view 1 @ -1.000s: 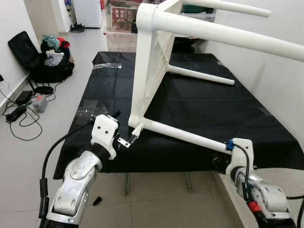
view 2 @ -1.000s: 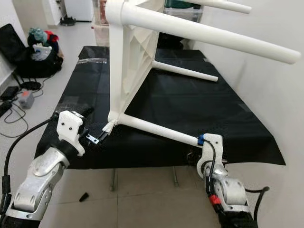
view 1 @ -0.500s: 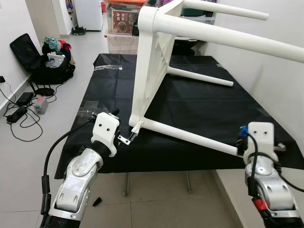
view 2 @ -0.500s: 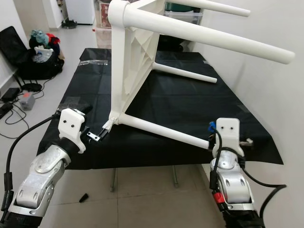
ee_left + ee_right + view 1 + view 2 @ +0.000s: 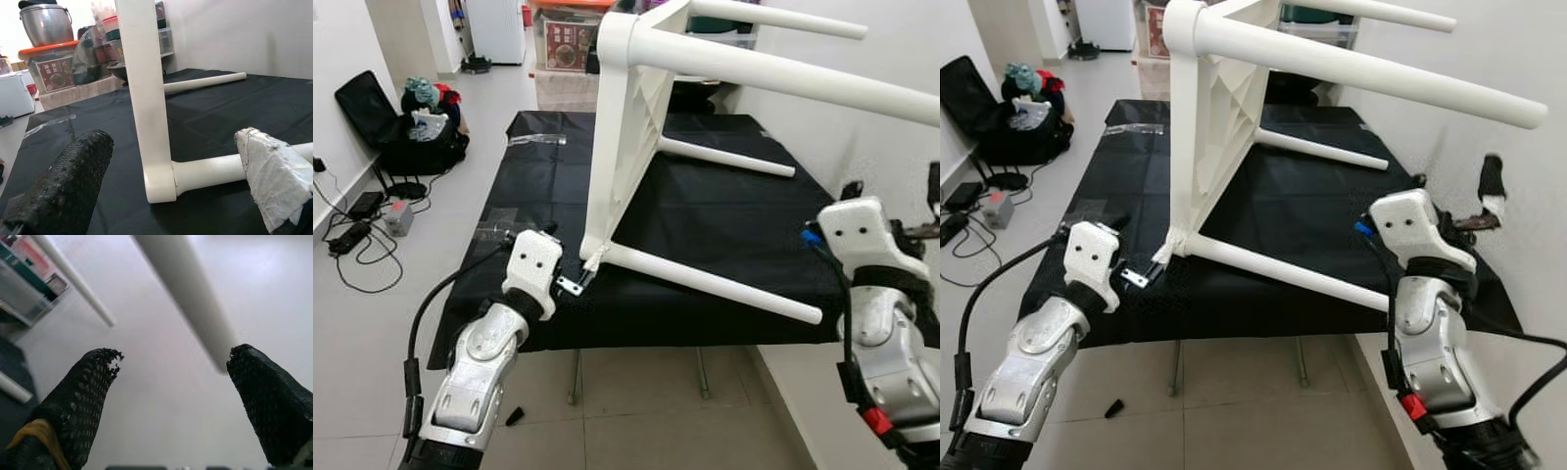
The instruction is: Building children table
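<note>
The white children's table (image 5: 631, 127) lies tipped on its side on a workbench covered in black cloth (image 5: 705, 230), its top standing nearly upright and its four round legs pointing toward the robot's right; two legs rest along the cloth and two jut out in the air, the nearest upper leg (image 5: 1361, 73) reaching over toward the white wall (image 5: 891, 59); the left gripper (image 5: 579, 282) sits just beside the table's lowest near corner, where the lower front leg (image 5: 715, 284) joins the frame, its fingers spread wide with nothing between them, one fingertip wrapped in pale tape (image 5: 271, 169) and the other bare black (image 5: 73, 176); in the left wrist view that corner and leg lie just beyond the fingertips, not touching; the right gripper (image 5: 171, 396) is raised near the wall, well apart from the cloth, fingers wide and empty, the free end of the upper leg just beyond them; behind the left arm, on the pale tiled floor (image 5: 480, 127), lie a black bag (image 5: 396, 122) and loose cables (image 5: 352, 235); storage boxes (image 5: 563, 44) stand past the bench's far end.
</note>
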### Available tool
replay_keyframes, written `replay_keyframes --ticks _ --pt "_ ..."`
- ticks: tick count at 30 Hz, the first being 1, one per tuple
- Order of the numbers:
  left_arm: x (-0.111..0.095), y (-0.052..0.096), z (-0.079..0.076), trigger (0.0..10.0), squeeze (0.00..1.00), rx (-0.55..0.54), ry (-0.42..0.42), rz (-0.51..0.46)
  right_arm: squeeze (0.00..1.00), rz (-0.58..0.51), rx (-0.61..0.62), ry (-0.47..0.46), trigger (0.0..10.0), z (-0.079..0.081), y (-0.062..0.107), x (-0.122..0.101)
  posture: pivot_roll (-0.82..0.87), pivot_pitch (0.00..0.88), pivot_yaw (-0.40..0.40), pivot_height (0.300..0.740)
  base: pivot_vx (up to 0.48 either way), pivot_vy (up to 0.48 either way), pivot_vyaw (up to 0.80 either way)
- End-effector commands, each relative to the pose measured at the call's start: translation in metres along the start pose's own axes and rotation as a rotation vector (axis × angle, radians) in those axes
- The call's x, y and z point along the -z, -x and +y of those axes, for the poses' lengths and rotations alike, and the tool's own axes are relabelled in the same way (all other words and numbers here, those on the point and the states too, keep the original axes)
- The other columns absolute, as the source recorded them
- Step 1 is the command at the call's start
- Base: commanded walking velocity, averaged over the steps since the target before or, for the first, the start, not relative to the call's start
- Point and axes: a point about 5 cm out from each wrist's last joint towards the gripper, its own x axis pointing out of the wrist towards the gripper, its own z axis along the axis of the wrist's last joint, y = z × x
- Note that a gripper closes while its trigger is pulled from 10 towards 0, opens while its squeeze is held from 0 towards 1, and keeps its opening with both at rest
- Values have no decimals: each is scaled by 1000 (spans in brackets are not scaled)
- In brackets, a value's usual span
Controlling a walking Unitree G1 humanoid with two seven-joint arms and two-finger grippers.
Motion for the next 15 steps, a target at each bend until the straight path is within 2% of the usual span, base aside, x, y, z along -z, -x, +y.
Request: replay_keyframes --ticks 1,3,5,7,8,11,13,14,15 --pt "3 -1 1 10000 0 -18 -21 14 0 -89 6 16 10000 -2 -2 -9 25 0 -89 740 0 0 0" --pt "5 -4 5 10000 0 -50 -30 26 0 -193 50 62 10000 -12 -9 -15 21 0 -86 740 0 0 0" --pt "5 -4 5 10000 0 -50 -30 26 0 -193 50 62 10000 -12 -9 -15 21 0 -86 740 0 0 0" --pt "5 -6 8 10000 0 -71 -30 30 0 -198 75 124 10000 -23 -22 -9 20 0 -85 740 0 0 0" --pt "5 -6 8 10000 0 -71 -30 30 0 -198 75 124 10000 -23 -22 -9 20 0 -85 740 0 0 0" --pt "6 -6 8 10000 0 -77 -32 30 0 -163 64 94 10000 -23 -25 -4 21 0 -86 740 0 0 0" --pt "7 -6 9 10000 0 -88 -35 33 0 -126 26 35 10000 -17 -21 -1 26 0 -90 740 0 0 0" --pt "7 -6 9 10000 0 -88 -35 33 0 -126 26 35 10000 -17 -21 -1 26 0 -90 740 0 0 0" --pt "7 -6 10 10000 0 -95 -37 34 0 -95 -8 -18 10000 -10 -16 1 28 0 -90 740 0 0 0"
